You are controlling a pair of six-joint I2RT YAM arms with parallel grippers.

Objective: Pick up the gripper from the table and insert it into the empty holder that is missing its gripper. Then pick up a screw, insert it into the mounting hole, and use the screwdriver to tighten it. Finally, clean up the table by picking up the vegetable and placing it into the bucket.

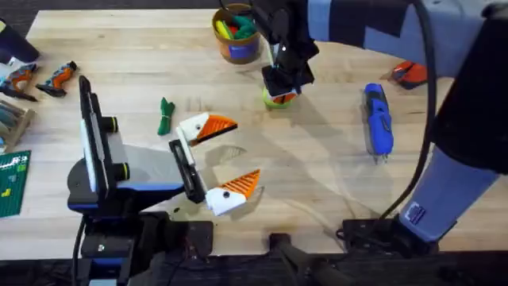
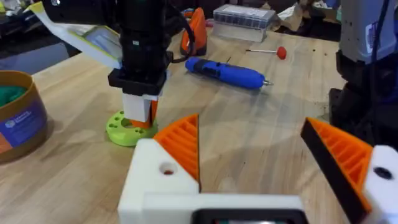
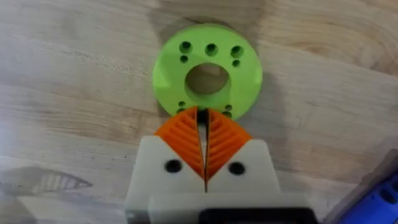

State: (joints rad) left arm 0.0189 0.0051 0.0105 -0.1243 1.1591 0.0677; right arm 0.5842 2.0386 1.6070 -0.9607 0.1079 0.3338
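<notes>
On the far middle of the table, we saw the right gripper [image 1: 279,94] pointing straight down over a lime-green disc [image 1: 277,98] with holes, its orange pads [image 3: 186,140] pressed together with only a thin dark line between them, their tips touching the disc's rim beside the central hole; whether something small was pinched there we could not tell. The left gripper [image 1: 221,161] lay low near the table's middle, its jaws spread wide, both white holders [image 2: 163,174] carrying orange ribbed pads and nothing between them. The blue screwdriver [image 1: 378,121] lay flat on the wood to the right of the disc, well apart from both grippers, its metal tip toward the near edge. The dark-green vegetable [image 1: 165,115] rested on the table just left of the left gripper's upper finger, not touching it. The yellow-orange bucket [image 1: 236,33] stood upright at the far edge, left of the right gripper, with coloured pieces inside. From the left wrist view a thin red-handled tool [image 2: 267,51] lay beyond the screwdriver, near a clear box [image 2: 244,18].
</notes>
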